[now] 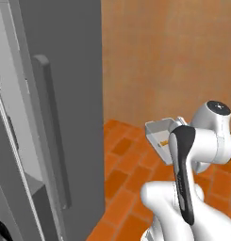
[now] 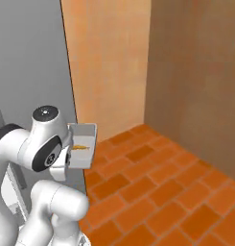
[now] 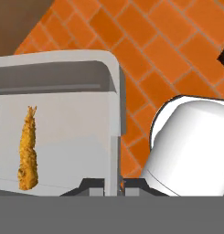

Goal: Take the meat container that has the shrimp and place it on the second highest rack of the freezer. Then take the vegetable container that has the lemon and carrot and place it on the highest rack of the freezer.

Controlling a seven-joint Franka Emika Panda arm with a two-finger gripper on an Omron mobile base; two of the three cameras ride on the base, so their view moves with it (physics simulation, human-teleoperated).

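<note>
The meat container [image 3: 63, 114] is a pale grey open tray held up above the floor, with the shrimp [image 3: 28, 151], a slim orange piece, lying on its bottom. My gripper [image 3: 114, 185] is shut on the tray's rim wall at one side. From the base views the container [image 1: 160, 130] [image 2: 83, 143] hangs just beyond the arm's wrist, the shrimp [image 2: 80, 147] showing as an orange streak inside. The freezer [image 1: 65, 94] rises at the left as a tall grey cabinet with a long bar handle [image 1: 53, 132]. Its racks are out of view. The vegetable container is out of view.
An orange brick floor [image 2: 152, 182] spreads under the tray. Tan and brown walls [image 2: 186, 72] meet in a corner behind it. The grey side of the freezer [image 2: 28, 57] stands close on the arm's left. An open door edge [image 1: 8, 155] juts in at far left.
</note>
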